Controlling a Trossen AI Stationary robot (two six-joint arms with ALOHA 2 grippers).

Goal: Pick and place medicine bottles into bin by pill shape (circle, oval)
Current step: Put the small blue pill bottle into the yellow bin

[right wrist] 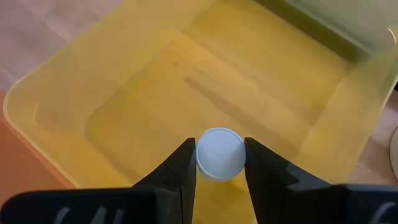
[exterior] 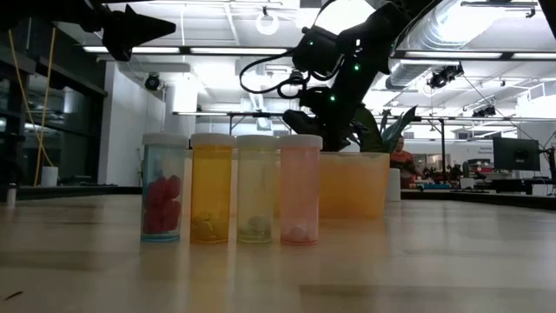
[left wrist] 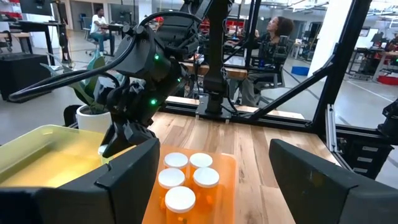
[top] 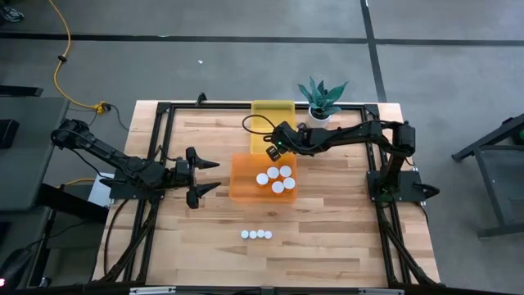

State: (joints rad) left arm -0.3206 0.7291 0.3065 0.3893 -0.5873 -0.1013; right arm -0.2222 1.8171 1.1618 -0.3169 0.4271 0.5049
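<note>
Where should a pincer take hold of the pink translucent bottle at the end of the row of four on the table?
Grip the pink translucent bottle just under its white cap, coming from above. It stands upright, and its outer flank is free. The pale green bottle stands close against its other side, so probably close the fingers across the row, front to back, rather than along it.

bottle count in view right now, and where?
10: five in the orange bin, four in a row on the table in front of it, and one bottle held by the right gripper over the yellow bin. None seem hidden.
</note>
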